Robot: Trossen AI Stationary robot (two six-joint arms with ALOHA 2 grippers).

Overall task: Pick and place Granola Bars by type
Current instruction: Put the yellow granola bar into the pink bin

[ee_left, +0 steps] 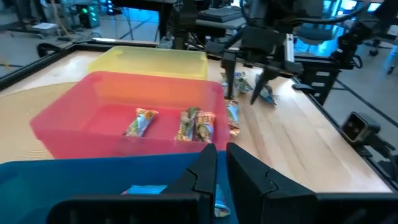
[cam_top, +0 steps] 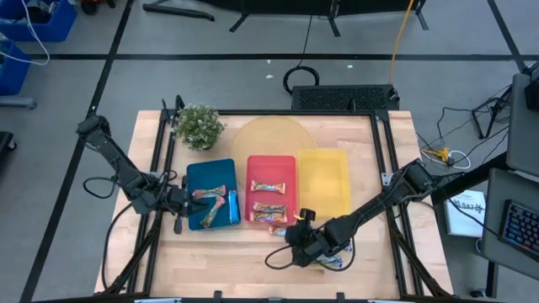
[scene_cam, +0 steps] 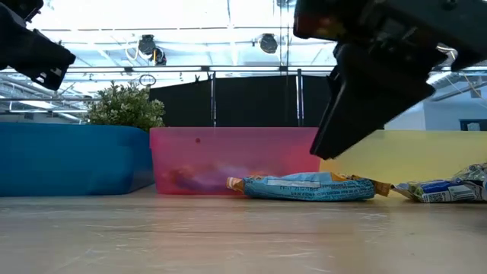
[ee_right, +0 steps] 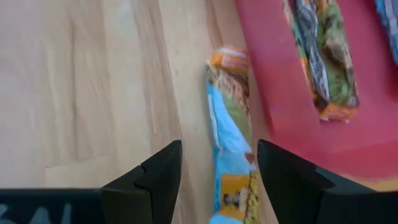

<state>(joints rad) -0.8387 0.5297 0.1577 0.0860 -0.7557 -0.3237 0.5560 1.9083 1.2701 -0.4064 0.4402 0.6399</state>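
Observation:
Granola bars lie in the blue tray [cam_top: 210,181] and the red tray [cam_top: 271,168]; the yellow tray [cam_top: 324,181] holds none. One blue-and-orange bar [ee_right: 230,137] lies flat on the table against the red tray's near wall [scene_cam: 304,186]. My right gripper [ee_right: 217,168] is open and hangs above this bar, pointing down, without touching it [cam_top: 301,229]. A few more bars [cam_top: 334,261] lie on the table near the right arm. My left gripper [ee_left: 221,155] is over the blue tray's left part [cam_top: 181,202], with only a narrow slit between its fingers and nothing in it.
A potted plant [cam_top: 199,126] stands at the far left of the table, and a round wooden board [cam_top: 269,139] lies behind the trays. The three trays sit side by side mid-table. Bare wood [cam_top: 219,257] stretches along the near edge.

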